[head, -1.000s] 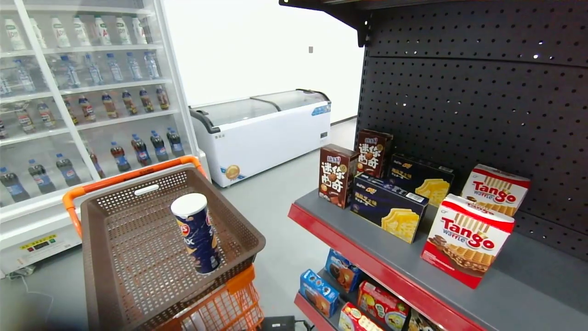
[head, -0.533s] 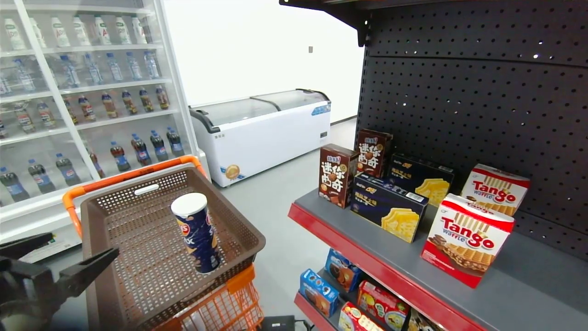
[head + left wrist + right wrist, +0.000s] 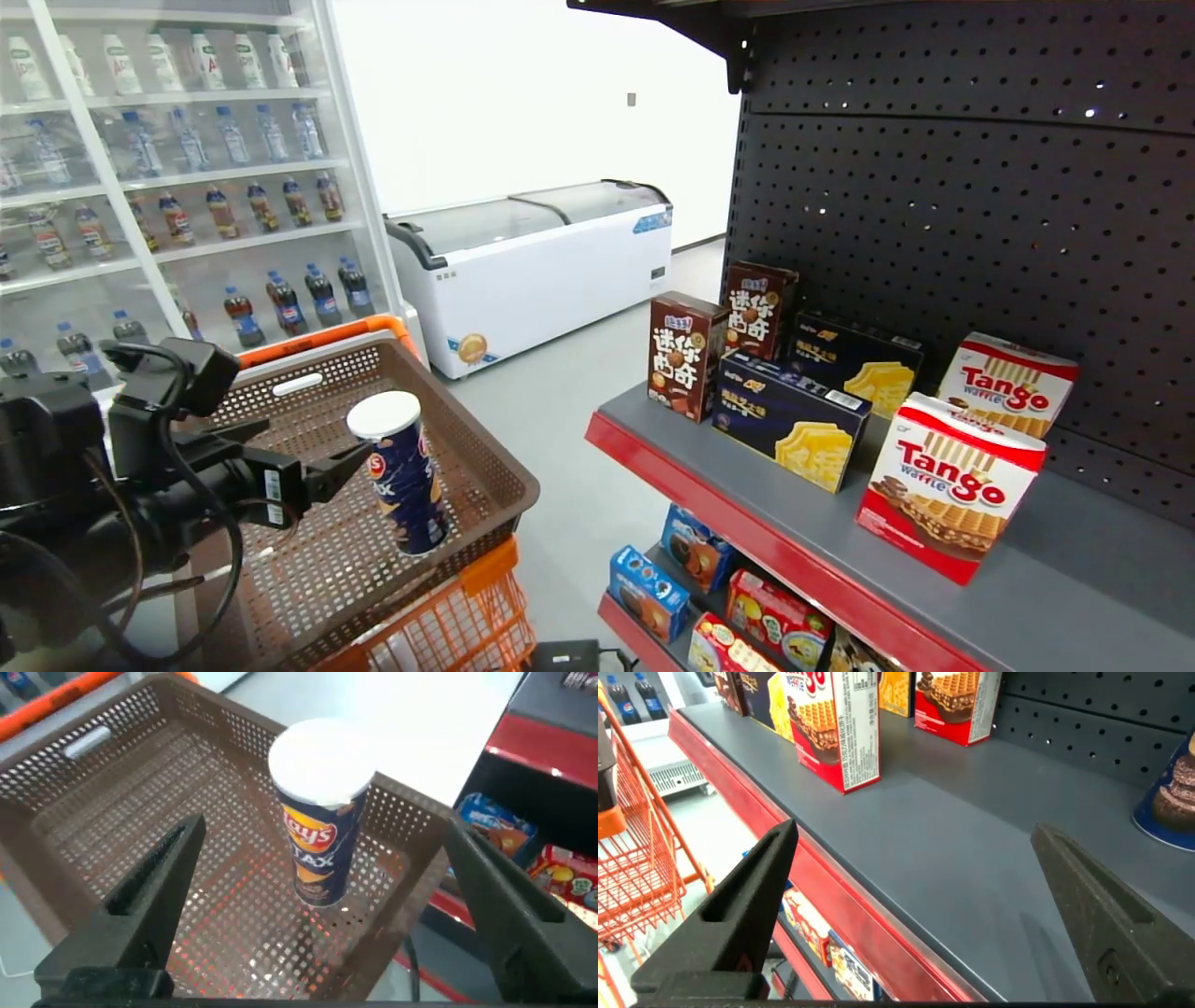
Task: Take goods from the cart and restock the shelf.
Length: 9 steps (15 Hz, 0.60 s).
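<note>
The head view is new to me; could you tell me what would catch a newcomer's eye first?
A blue chip can with a white lid stands upright in the brown basket on the cart, and the left gripper faces it close by, jaws open. To the right, red-and-white wafer boxes stand on the grey shelf.

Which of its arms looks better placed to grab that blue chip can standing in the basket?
Left. The left tool, open, hovers over the basket with the chip can just ahead of its fingers. The right tool, also open, faces the grey shelf, away from the basket.
</note>
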### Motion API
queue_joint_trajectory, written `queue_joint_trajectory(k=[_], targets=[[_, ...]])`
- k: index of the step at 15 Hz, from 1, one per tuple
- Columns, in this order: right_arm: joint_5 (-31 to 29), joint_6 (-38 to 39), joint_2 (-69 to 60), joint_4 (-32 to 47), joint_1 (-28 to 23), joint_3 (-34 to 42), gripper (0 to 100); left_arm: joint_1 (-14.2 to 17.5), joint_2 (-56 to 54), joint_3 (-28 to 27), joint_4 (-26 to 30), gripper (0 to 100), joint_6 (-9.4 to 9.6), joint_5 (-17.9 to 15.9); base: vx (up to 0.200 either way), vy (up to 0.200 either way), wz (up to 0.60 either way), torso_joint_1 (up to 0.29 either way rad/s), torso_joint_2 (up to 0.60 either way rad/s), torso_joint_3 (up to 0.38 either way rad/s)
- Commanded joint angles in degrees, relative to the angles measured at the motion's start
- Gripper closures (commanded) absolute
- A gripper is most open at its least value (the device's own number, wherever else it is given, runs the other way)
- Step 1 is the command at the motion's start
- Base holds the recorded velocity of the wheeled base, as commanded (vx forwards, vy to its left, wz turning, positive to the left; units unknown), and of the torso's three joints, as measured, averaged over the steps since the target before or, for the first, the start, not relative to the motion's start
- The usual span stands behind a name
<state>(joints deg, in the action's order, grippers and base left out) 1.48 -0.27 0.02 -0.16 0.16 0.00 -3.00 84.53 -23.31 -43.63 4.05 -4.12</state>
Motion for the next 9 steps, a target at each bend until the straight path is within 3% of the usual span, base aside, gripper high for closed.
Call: queue_joint_trajectory(k=[1,4,9], targets=[[0.0,0.0,0.0,0.0,0.0,0.0,0,-0.3,9.2,3.2,-5.7,0,0.0,0.1,0.0,0.0,0.0,0.0,0.0,0.0],[0.1,0.0,0.0,0.0,0.0,0.0,0,-0.2,16.5,4.4,-14.2,0,-0.18,0.1,0.0,0.0,0.0,0.0,0.0,0.0],[0.0,0.0,0.0,0.0,0.0,0.0,0,-0.2,27.6,1.8,-22.7,0,-0.36,0.1,0.0,0.0,0.0,0.0,0.0,0.0]])
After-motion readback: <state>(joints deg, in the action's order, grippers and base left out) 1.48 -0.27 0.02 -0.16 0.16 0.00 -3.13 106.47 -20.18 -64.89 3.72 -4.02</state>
